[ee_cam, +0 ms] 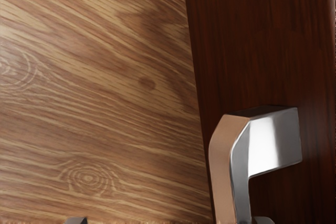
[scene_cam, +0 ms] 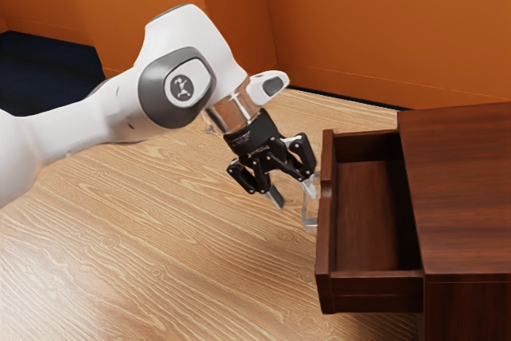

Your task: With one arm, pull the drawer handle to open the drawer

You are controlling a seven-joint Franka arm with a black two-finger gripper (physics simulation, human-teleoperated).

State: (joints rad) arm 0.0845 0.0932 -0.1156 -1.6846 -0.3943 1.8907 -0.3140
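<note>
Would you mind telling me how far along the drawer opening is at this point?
Done: the drawer stands well out of the cabinet, its inside showing. In hand: the gripper sits at the handle, jaws apart. Left: perhaps a little more pull, if full extension is wanted.

White glossy arm (scene_cam: 96, 117) with rounded shells; a grey round joint cap (scene_cam: 182, 87) bears a small white mark. A chrome ring (scene_cam: 231, 111) precedes the black pincer (scene_cam: 292, 194), whose fingers (scene_cam: 275, 196) are silver-tipped
</note>
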